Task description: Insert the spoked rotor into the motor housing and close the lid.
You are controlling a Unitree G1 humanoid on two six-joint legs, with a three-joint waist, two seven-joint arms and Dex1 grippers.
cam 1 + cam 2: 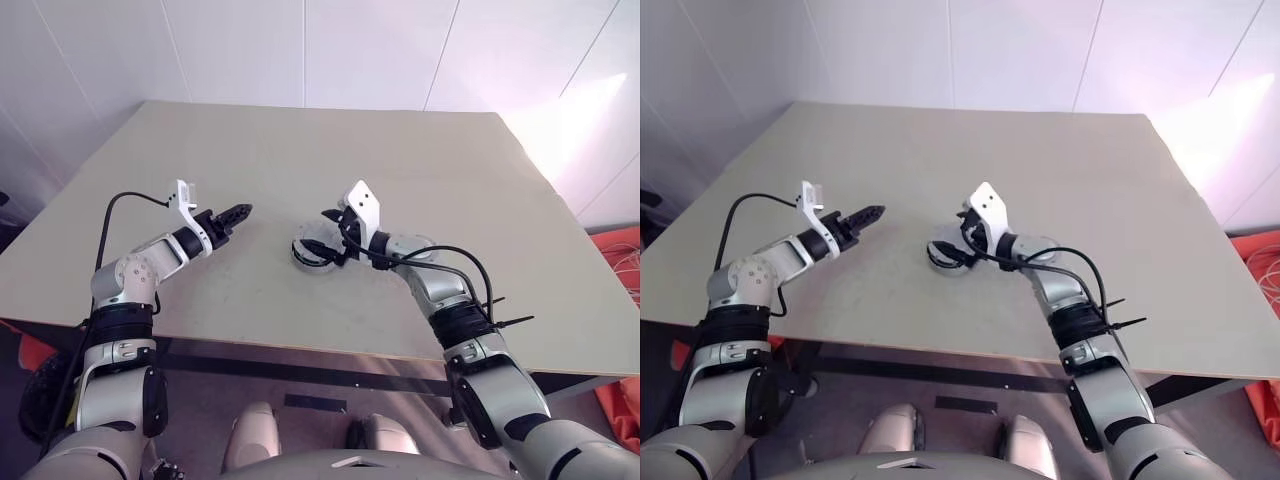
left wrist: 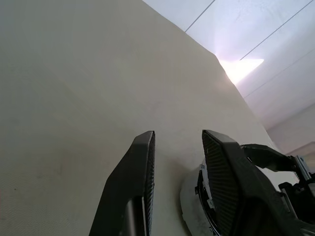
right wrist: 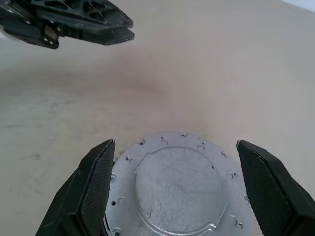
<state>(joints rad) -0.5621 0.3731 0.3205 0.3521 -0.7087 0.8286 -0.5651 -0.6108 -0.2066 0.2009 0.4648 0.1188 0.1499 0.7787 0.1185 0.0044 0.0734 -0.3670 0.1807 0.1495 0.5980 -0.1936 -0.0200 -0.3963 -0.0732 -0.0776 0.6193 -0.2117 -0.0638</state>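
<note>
The tabletop [image 1: 330, 160] is wide and pale beige, with a plain matte surface and a thin light-wood front edge. Behind it stands a white wall [image 1: 250, 50] made of large panels with thin seams between them. A bright patch of light [image 1: 590, 110] falls on the wall at the right and gives it a soft pink tint. Under the front edge runs a dark frame bar [image 1: 300, 370]. At the right side, below the tabletop, something orange [image 1: 618, 250] lies with thin pale cables [image 1: 1265, 262] on it. The floor [image 1: 300, 420] below is dark grey.
</note>
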